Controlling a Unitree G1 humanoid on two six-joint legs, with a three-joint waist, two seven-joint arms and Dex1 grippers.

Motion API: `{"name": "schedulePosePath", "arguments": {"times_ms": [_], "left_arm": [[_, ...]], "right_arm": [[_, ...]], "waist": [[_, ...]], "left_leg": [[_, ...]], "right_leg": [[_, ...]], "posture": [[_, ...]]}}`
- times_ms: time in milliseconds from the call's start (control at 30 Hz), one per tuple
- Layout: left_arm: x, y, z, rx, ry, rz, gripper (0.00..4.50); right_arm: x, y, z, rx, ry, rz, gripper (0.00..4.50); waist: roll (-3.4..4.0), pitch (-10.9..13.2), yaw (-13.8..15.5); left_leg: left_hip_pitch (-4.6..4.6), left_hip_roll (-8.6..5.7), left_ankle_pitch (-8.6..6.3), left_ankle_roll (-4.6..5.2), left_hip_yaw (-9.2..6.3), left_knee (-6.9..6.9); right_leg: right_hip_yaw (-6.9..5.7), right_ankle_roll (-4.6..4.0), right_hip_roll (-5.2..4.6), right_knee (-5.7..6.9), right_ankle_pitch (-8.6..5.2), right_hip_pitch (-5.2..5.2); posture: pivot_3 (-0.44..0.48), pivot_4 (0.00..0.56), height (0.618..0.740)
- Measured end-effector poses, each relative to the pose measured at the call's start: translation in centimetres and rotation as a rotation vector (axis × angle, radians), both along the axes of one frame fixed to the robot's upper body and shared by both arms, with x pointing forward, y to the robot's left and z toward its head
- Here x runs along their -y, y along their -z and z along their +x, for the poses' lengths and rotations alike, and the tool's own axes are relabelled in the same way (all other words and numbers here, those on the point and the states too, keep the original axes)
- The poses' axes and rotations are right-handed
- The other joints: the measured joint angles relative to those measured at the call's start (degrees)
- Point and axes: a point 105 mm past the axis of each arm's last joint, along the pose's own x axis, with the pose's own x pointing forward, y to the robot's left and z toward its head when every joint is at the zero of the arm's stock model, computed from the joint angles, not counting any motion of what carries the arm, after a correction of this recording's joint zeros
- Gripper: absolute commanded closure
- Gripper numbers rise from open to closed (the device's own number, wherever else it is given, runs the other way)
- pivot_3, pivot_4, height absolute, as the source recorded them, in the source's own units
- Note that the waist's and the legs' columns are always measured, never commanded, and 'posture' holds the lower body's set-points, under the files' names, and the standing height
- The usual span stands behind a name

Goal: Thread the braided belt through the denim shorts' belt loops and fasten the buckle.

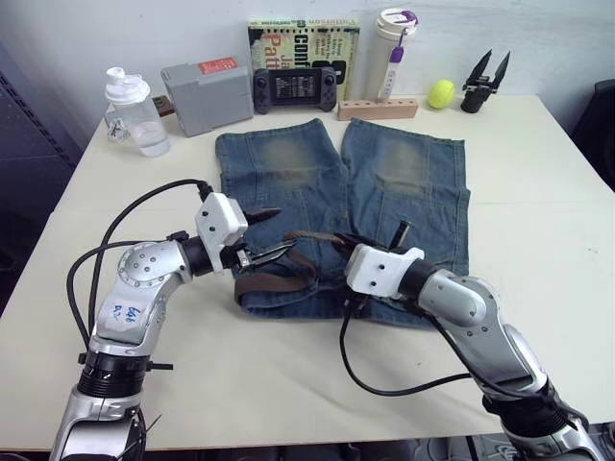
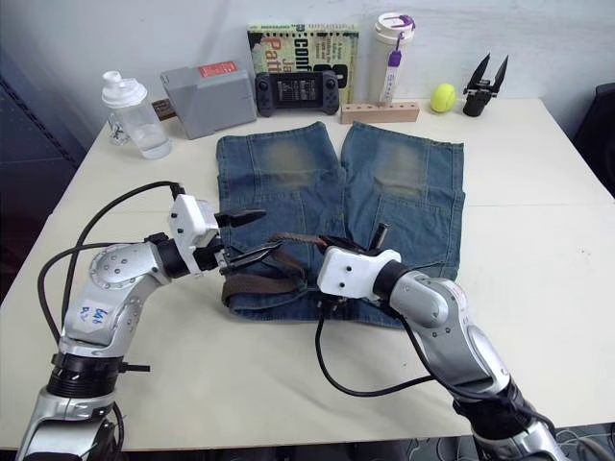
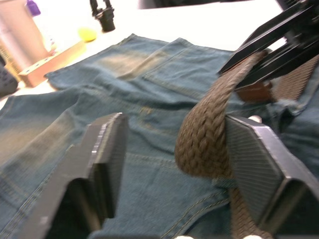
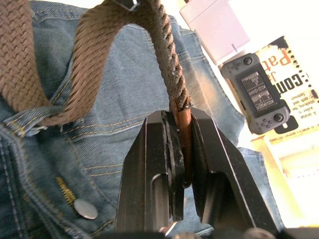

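We see one pair of faded blue denim shorts [image 1: 341,206] flat on the pale desk [image 1: 538,240], with one dark-brown braided belt [image 1: 279,280] arching above the waistband between our two claws. Our right claw [image 4: 182,149] is clamped tight on the belt's plain brown leather tip, the strap rising straight out of its two black fingers. Our left claw [image 3: 174,149] stands wide open, the belt's loop resting against one finger [image 3: 259,154] and the other finger apart.

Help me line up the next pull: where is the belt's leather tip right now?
In the right wrist view, the leather tip is pinched in the right gripper, just above the denim shorts near their waistband.
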Motion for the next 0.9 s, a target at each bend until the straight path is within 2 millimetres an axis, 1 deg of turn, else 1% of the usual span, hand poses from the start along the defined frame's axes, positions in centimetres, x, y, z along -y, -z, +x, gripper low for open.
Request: {"name": "schedulePosePath", "arguments": {"times_ms": [167,233,400,433,500,567,633,667,833,900], "left_arm": [[0.8,0.1,-0.2,0.014,0.046,0.034,1.27],[1.0,0.4,0.3,0.023,0.046,0.065,1.27],[1.3,0.7,0.6,0.021,0.053,0.063,1.27],[1.4,0.7,0.6,0.027,0.055,0.063,1.8],[1.5,0.6,0.6,0.036,0.062,0.061,2.4],[1.6,0.6,0.5,0.041,0.068,0.06,3.42],[1.6,0.5,0.4,0.042,0.078,0.062,4.26],[1.6,0.6,0.3,0.04,0.08,0.062,4.46],[1.6,0.9,0.2,0.027,0.08,0.059,4.46],[1.5,1.0,0.1,0.021,0.075,0.058,4.5]], "right_arm": [[-0.2,0.1,0.0,0.001,-0.014,-0.004,4.5],[-0.3,0.2,-0.1,0.001,-0.02,-0.006,4.5],[-0.4,0.2,-0.1,-0.001,-0.024,-0.006,4.5],[-0.4,0.2,-0.1,-0.001,-0.024,-0.004,4.5],[-0.4,0.2,-0.1,-0.002,-0.025,-0.003,4.5],[-0.4,0.2,-0.1,-0.003,-0.024,-0.003,4.5],[-0.4,0.1,-0.1,-0.004,-0.019,0.004,4.5],[-0.3,0.1,0.0,-0.003,-0.016,0.006,4.5],[-0.4,0.2,0.0,-0.022,-0.015,0.018,4.5],[-0.4,0.3,0.0,-0.052,-0.013,0.04,3.55]], "waist": [[0.0,0.0,0.0],[0.0,0.0,0.0],[0.0,0.0,0.0],[0.0,0.0,0.0],[0.0,0.0,0.0],[0.0,0.0,0.0],[0.0,0.0,0.0],[0.0,0.0,0.0],[0.0,0.0,-0.1],[0.0,0.0,-0.1]], "left_leg": [[0.0,-0.01,0.0,0.0,0.01,0.0],[0.0,-0.01,0.0,0.0,0.02,0.0],[0.0,0.0,0.0,0.0,0.02,-0.01],[0.0,0.0,0.0,0.0,0.02,0.0],[0.0,0.0,0.0,0.0,0.02,0.0],[0.0,0.0,0.0,0.0,0.02,0.0],[0.0,0.0,0.0,0.0,0.02,0.0],[0.0,0.0,0.0,0.0,0.02,0.0],[0.0,0.0,0.0,0.0,0.02,-0.01],[0.0,0.0,0.0,0.0,0.02,0.0]], "right_leg": [[0.0,0.0,0.0,0.0,0.0,0.0],[0.01,0.0,0.01,0.0,0.0,0.0],[0.0,0.0,0.01,0.0,0.0,0.0],[0.01,0.0,0.01,0.0,0.0,0.0],[0.01,0.0,0.01,0.0,0.0,0.0],[0.01,0.0,0.01,0.0,0.0,0.0],[0.01,0.0,0.01,0.0,0.0,0.0],[0.01,0.0,0.01,0.0,0.0,0.0],[0.01,0.0,0.01,0.0,0.0,-0.01],[0.01,0.0,0.01,0.0,0.0,0.0]], "posture": [[0.0,0.15,0.726],[0.0,0.15,0.726],[0.0,0.15,0.726],[0.0,0.15,0.726],[0.0,0.15,0.726],[0.0,0.15,0.726],[0.0,0.15,0.726],[0.0,0.15,0.726],[0.0,0.15,0.726],[0.0,0.15,0.726]]}}
